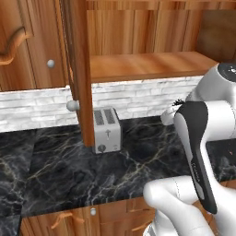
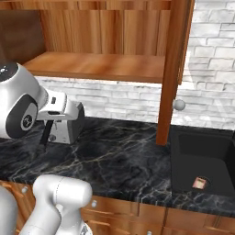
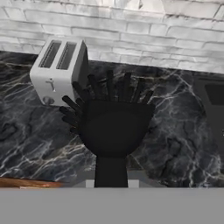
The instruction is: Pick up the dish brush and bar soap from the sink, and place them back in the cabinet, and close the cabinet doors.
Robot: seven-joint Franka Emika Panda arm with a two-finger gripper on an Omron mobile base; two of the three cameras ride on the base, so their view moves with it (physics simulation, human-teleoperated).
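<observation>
Right base view is showing the cabinet (image 2: 96, 64) standing open above the counter (image 2: 110, 156), the sink (image 2: 202, 160) holding the bar soap (image 2: 199, 182), and the tool (image 3: 111, 186) pinching the dish brush (image 3: 111, 127) near the toaster (image 3: 59, 70).

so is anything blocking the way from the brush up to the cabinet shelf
Nothing visible does. The gripper is shut on the dish brush above the counter, near the toaster. The cabinet doors stand open and the shelf above is bare where it shows.
</observation>
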